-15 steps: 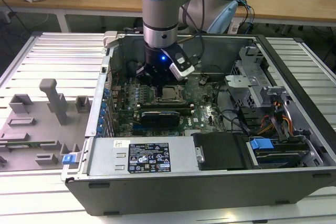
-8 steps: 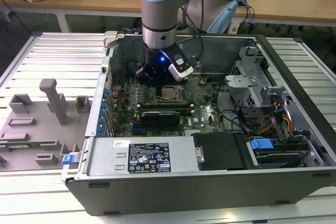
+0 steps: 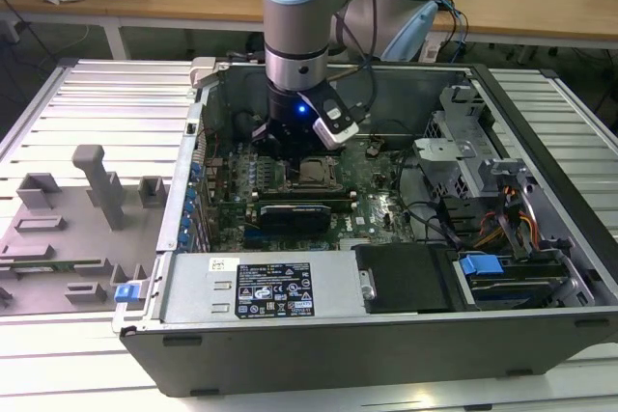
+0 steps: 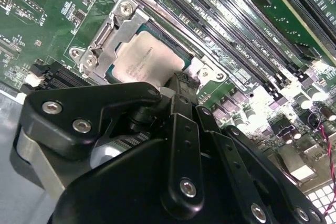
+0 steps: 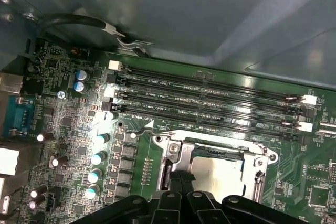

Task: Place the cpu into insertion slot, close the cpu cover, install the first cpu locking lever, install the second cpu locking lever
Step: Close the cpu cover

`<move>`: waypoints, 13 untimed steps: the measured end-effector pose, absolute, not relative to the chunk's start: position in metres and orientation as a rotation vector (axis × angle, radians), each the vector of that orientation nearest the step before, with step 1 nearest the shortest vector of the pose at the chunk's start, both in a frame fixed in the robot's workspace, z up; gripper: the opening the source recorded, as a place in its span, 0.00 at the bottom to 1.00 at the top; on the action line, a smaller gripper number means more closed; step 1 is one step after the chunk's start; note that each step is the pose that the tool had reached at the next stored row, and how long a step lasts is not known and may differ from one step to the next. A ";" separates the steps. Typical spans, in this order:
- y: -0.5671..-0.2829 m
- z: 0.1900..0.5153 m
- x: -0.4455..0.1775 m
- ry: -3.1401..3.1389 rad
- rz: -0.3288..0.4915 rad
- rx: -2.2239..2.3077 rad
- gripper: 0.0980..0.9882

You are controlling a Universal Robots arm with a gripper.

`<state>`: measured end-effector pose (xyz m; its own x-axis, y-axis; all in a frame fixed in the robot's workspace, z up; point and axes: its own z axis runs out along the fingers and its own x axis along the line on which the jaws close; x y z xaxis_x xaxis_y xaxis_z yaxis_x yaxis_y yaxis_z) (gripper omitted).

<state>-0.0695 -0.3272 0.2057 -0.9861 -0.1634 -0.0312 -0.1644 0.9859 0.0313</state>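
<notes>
The cpu (image 4: 144, 62) lies flat in the insertion slot (image 3: 314, 173) on the green motherboard, its pale metal top facing up. Around it, the silvery cpu cover (image 4: 116, 29) lies down over its edges. The first wrist view shows the same cpu (image 5: 216, 174) framed by the cover (image 5: 176, 150). My gripper (image 4: 180, 83) is low over one edge of the socket, its black fingers (image 5: 181, 182) pressed together with nothing seen between them. In the exterior view the gripper (image 3: 290, 147) hangs inside the open computer case, just above the socket.
Long black memory slots (image 5: 210, 95) run beside the socket, with capacitors (image 5: 97, 156) near one corner. The case walls (image 3: 290, 344), a drive cage (image 3: 463, 142) and cables (image 3: 512, 219) close in around the board. Grey fixtures (image 3: 97, 185) stand on the table at the exterior view's left.
</notes>
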 end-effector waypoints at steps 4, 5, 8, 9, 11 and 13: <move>-0.327 0.212 -0.069 3.102 0.053 -0.256 0.01; -0.327 0.214 -0.069 3.102 0.053 -0.256 0.01; -0.327 0.215 -0.063 3.105 0.053 -0.256 0.01; -0.327 0.215 -0.060 3.106 0.053 -0.256 0.01; -0.327 0.215 -0.051 3.111 0.054 -0.257 0.01; -0.327 0.215 -0.045 3.115 0.054 -0.257 0.01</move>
